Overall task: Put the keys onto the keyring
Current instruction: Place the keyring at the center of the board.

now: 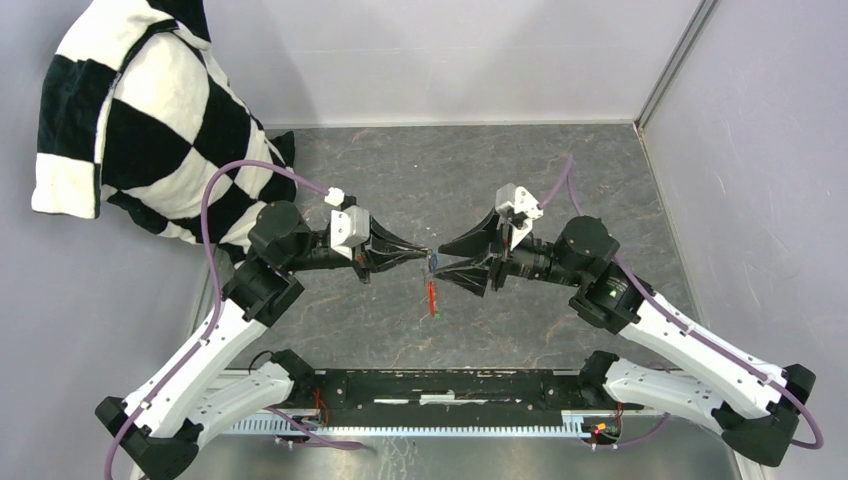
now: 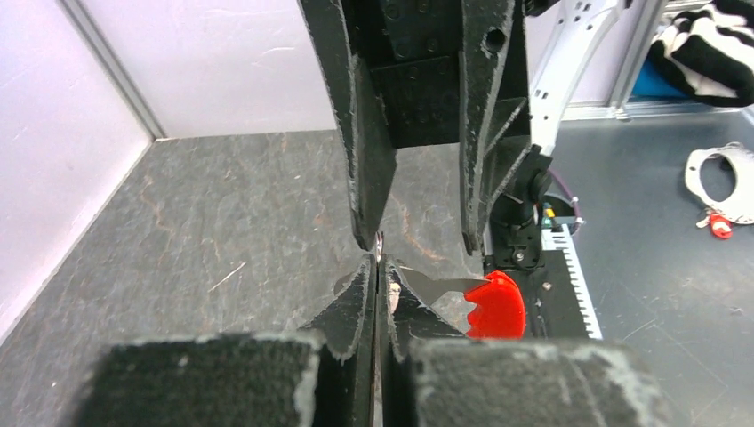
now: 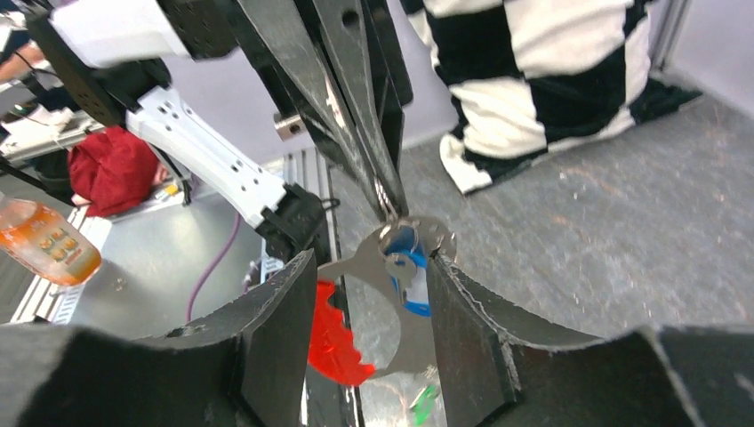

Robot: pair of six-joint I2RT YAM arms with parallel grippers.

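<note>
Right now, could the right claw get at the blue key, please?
Probably yes: the blue key sits inside the open right claw, nothing blocking; the left claw grips only the keyring.

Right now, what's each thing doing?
keyring, pinched up in the air.
left gripper, shut on the keyring.
right gripper, open, straddling the ring.
red tag, dangling below.
blue key, at the ring.
green key, low down, too blurry to tell.

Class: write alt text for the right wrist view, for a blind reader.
The left gripper pinches the keyring, with blue key and red tag, between the open fingers of the right gripper. A checkered cloth lies behind.
</note>
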